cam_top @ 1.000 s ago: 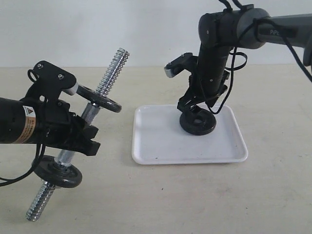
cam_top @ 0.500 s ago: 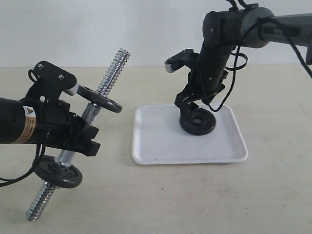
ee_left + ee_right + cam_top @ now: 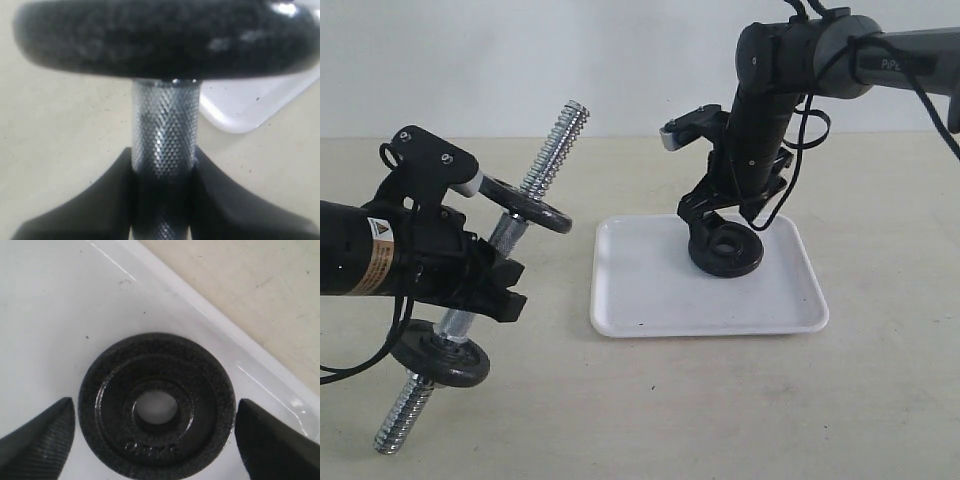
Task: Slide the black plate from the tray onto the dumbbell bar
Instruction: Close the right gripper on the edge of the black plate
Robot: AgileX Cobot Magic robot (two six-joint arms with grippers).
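The black plate [image 3: 726,249] lies flat in the white tray [image 3: 650,290], towards its far right. My right gripper [image 3: 724,232] hangs straight over it, open. In the right wrist view the plate [image 3: 156,412] sits between the two fingertips [image 3: 37,440], with a narrow strip of tray [image 3: 60,315] showing on each side. My left gripper [image 3: 480,275] is shut on the knurled middle of the dumbbell bar [image 3: 545,150] and holds it tilted in the air, left of the tray. In the left wrist view the bar [image 3: 165,130] runs up from my left gripper [image 3: 162,175].
Two black discs sit on the bar, an upper disc [image 3: 525,204] and a lower disc [image 3: 445,354], one on each side of my left gripper. The upper disc [image 3: 165,35] fills the top of the left wrist view. A beige table [image 3: 720,400] lies all round the tray.
The right arm has shifted slightly to the right above the plate. The plate, the tray and the left arm with the bar have stayed put.
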